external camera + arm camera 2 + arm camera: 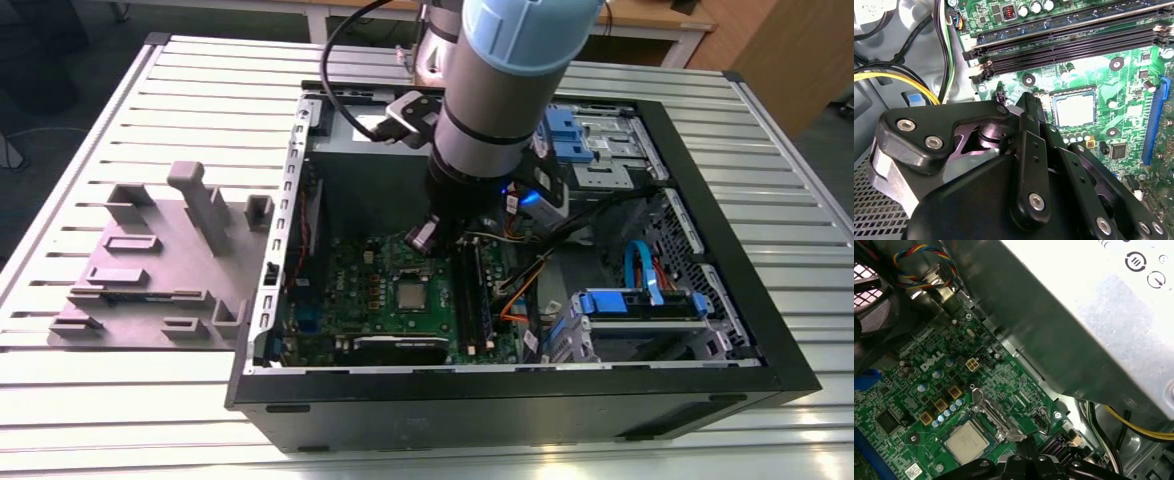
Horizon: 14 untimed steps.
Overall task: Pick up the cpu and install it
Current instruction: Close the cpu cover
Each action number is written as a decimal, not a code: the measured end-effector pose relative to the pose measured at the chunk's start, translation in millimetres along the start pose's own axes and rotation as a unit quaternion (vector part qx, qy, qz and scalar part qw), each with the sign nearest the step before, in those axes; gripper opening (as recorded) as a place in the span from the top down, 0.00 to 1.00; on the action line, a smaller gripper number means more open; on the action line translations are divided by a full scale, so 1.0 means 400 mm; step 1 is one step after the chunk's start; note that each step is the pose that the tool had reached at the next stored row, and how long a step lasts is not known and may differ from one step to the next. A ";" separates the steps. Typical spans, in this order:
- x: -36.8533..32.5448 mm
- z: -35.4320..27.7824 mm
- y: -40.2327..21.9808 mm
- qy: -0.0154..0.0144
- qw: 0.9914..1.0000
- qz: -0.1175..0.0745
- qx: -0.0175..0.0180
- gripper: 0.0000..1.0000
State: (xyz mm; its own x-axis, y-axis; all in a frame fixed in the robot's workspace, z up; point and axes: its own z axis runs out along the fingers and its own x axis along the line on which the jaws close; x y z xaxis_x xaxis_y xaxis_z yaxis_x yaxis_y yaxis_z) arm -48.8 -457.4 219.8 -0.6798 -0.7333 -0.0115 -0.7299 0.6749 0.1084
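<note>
The arm reaches down into an open computer case that lies on its side on a slatted table. The gripper hangs above the green circuit board, and its jaws are together with nothing between them.

The cpu lies flat in its socket on the board, silvery top up, just beyond the jaw tips and a little to one side of them in the second wrist view. It is apart from the jaws, lower than they are. In the first wrist view the cpu sits close beside the jaw tips, with the socket's metal frame swung open and standing between the chip and the wall of the grey power-supply box. In the exterior view the cpu shows just below the gripper, near the middle of the board.

Past the cpu from the jaws, in the second wrist view, run long black memory slots across the board. A blue slot stands on the chip's far side from the gripper. Yellow and black cables trail along the case floor beside the gripper body.

On the table, to the exterior view's left of the case, rests a grey plastic holder with upright posts.
</note>
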 end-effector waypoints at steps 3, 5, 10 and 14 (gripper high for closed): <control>0.002 -0.002 -0.002 0.000 1.000 -0.001 0.000 0.90; 0.004 -0.003 -0.004 -0.001 1.000 -0.001 -0.001 0.90; 0.007 -0.005 -0.007 -0.001 1.000 -0.003 -0.001 0.90; 0.010 -0.006 -0.010 -0.001 1.000 -0.004 -0.001 0.90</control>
State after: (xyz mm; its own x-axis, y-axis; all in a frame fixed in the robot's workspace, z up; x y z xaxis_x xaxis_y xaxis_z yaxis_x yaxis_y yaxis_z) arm -48.4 -463.3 221.7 -0.6735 -0.7391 -0.0146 -0.7357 0.6682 0.1112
